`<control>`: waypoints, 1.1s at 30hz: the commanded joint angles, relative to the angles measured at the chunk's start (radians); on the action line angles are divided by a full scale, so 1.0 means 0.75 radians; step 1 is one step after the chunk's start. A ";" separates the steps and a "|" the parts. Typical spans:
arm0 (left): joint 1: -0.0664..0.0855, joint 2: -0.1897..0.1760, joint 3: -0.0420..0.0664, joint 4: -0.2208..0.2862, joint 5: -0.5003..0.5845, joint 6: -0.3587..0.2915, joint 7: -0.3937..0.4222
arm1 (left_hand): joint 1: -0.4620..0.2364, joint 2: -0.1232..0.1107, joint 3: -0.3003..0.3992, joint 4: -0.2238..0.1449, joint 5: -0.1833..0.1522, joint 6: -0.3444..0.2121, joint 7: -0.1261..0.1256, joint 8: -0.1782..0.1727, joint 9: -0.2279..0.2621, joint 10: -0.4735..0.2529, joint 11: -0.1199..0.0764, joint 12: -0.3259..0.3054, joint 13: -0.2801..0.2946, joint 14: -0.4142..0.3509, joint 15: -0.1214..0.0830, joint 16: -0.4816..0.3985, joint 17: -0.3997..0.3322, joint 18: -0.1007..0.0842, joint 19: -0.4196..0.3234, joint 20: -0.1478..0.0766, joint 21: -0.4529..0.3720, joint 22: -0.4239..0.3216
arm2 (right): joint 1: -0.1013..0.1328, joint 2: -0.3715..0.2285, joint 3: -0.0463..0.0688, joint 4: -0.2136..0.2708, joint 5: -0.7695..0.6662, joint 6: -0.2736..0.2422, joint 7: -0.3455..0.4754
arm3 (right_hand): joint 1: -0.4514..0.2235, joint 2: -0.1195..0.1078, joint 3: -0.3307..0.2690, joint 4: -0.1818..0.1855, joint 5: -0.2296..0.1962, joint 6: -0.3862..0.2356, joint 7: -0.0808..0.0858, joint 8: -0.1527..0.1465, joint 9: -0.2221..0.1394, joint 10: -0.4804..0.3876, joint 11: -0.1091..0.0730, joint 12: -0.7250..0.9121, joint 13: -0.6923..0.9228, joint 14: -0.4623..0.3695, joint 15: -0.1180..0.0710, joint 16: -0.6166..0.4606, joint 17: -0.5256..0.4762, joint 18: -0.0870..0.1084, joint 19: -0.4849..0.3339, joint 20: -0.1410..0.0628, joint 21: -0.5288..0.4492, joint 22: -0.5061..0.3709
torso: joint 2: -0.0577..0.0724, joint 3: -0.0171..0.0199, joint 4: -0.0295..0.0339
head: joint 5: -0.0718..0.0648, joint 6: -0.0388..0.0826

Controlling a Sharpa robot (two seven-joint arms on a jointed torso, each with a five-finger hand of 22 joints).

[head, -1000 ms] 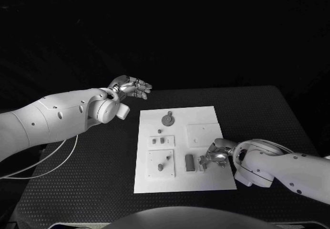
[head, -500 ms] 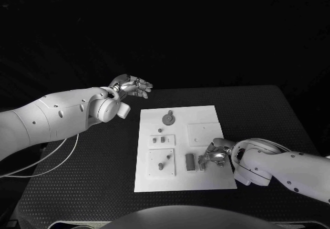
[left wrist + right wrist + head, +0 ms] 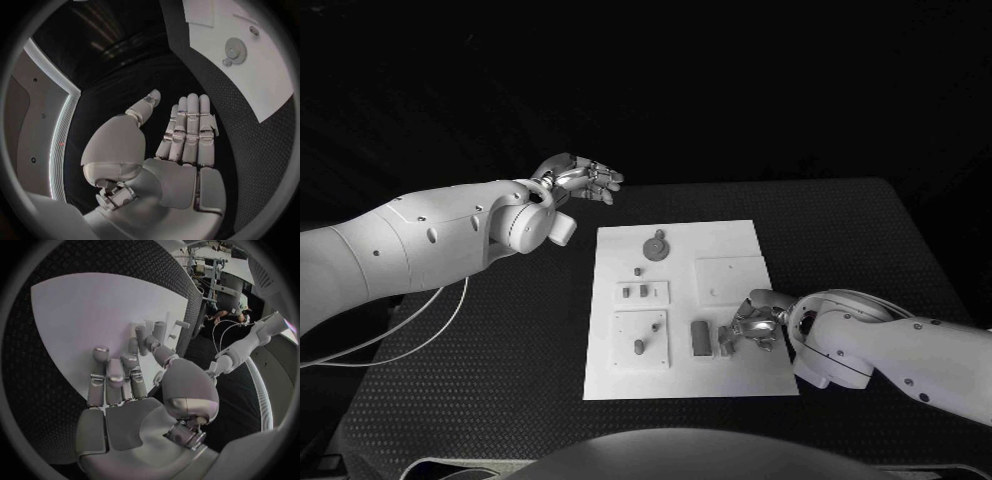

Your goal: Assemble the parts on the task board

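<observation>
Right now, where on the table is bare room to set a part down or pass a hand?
Bare black table left of the task board, under the raised left hand, and the strip beyond the board's far edge. On the board, the blank near strip. Crowded: the near-right corner, where the right hand sits by the grey block.

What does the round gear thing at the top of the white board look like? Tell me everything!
The gear is a small grey disc with a toothed rim and a hub in its middle, as the left wrist view shows. It lies flat near the far end of the task board, with a smaller round piece just beside it. Neither hand touches it; it looks like plastic or metal.
</observation>
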State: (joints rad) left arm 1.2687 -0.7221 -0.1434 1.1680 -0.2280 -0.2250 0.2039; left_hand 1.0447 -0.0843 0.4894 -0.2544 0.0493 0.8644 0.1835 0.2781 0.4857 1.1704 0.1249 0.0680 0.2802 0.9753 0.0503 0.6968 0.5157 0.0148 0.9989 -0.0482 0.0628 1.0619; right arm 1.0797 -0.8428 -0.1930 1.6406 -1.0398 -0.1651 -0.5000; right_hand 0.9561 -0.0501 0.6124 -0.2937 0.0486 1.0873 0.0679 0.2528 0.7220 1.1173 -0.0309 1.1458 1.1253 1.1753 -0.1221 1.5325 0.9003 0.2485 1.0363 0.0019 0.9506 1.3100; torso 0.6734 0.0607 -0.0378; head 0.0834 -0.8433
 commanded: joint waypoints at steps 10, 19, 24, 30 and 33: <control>0.001 0.002 0.001 0.004 0.006 0.014 0.008 | -0.012 -0.005 0.002 0.009 0.007 -0.007 -0.002 0.005 -0.001 -0.012 -0.001 0.003 0.000 0.003 0.006 -0.008 0.002 -0.001 -0.005 0.005 0.007 -0.002 | -0.002 0.001 -0.001 0.007 0.010 0.038 0.001 | 0.030 0.051 -0.010 0.000 0.003 0.012 0.000 0.010 0.000 0.025 -0.011 0.006 -0.002 0.003 -0.009 0.004 0.005 0.018 0.009 -0.002 0.004 0.015 | 0.000 -0.0002 -0.0005 | 0.003 -0.001; 0.001 0.002 0.001 0.004 0.006 0.013 0.008 | -0.012 -0.005 0.002 0.009 0.007 -0.007 -0.002 0.005 -0.001 -0.013 -0.001 0.003 -0.001 0.002 0.006 -0.008 0.002 -0.001 -0.005 0.005 0.007 -0.002 | -0.002 0.005 -0.001 -0.004 0.010 0.011 0.002 | 0.013 0.048 -0.015 0.002 0.003 0.014 0.001 0.007 -0.004 0.025 -0.011 0.005 -0.004 -0.001 -0.010 0.003 -0.004 0.018 0.010 -0.001 0.002 0.014 | 0.000 -0.0003 -0.0008 | 0.004 0.000; 0.001 0.002 0.001 0.004 0.006 0.014 0.007 | -0.012 -0.005 0.002 0.010 0.007 -0.007 -0.002 0.005 -0.002 -0.013 -0.001 0.003 0.000 0.003 0.006 -0.009 0.002 -0.001 -0.005 0.005 0.008 -0.002 | -0.002 0.011 -0.001 -0.010 0.016 0.010 0.004 | -0.022 0.041 -0.021 0.006 0.003 0.015 0.003 0.002 -0.010 0.023 -0.009 0.000 -0.007 -0.006 -0.010 0.000 -0.015 0.018 0.013 0.001 -0.003 0.011 | 0.000 0.0000 -0.0004 | 0.004 0.002; 0.001 0.000 0.001 0.005 0.006 0.013 0.007 | -0.013 -0.005 0.002 0.011 0.007 -0.008 -0.002 0.005 -0.002 -0.013 -0.001 0.003 0.000 0.003 0.006 -0.009 0.003 -0.001 -0.005 0.005 0.008 -0.002 | -0.002 0.014 -0.001 -0.010 0.021 0.016 0.004 | -0.070 0.019 -0.021 0.016 0.002 0.016 0.005 -0.005 -0.018 0.022 -0.007 -0.004 -0.012 -0.012 -0.009 -0.003 -0.029 0.018 0.018 0.002 -0.010 0.007 | 0.000 0.0002 0.0003 | 0.005 0.001; 0.001 0.000 0.001 0.004 0.006 0.014 0.007 | -0.013 -0.005 0.002 0.011 0.007 -0.008 -0.002 0.005 -0.002 -0.013 -0.001 0.003 0.000 0.003 0.006 -0.009 0.003 -0.001 -0.005 0.005 0.008 -0.002 | -0.002 0.014 -0.001 -0.010 0.023 0.020 0.005 | -0.095 -0.001 -0.016 0.027 0.003 0.016 0.007 -0.008 -0.022 0.020 -0.006 -0.006 -0.014 -0.015 -0.009 -0.005 -0.034 0.018 0.021 0.002 -0.014 0.005 | 0.000 -0.0004 -0.0010 | 0.005 0.001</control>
State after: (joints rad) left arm 1.2687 -0.7231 -0.1435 1.1686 -0.2280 -0.2250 0.2030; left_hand 1.0447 -0.0843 0.4922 -0.2517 0.0493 0.8644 0.1836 0.2780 0.4859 1.1704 0.1249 0.0680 0.2801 0.9753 0.0503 0.6968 0.5163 0.0147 0.9989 -0.0482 0.0628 1.0613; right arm 1.0802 -0.8352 -0.1930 1.6308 -1.0290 -0.1591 -0.5023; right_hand 0.9018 -0.0400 0.6017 -0.2770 0.0465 1.0962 0.0662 0.2530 0.7064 1.1245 -0.0308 1.1458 1.1158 1.1751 -0.1264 1.5325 0.8763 0.2476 1.0435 0.0018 0.9451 1.3100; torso 0.6731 0.0605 -0.0380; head 0.0870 -0.8423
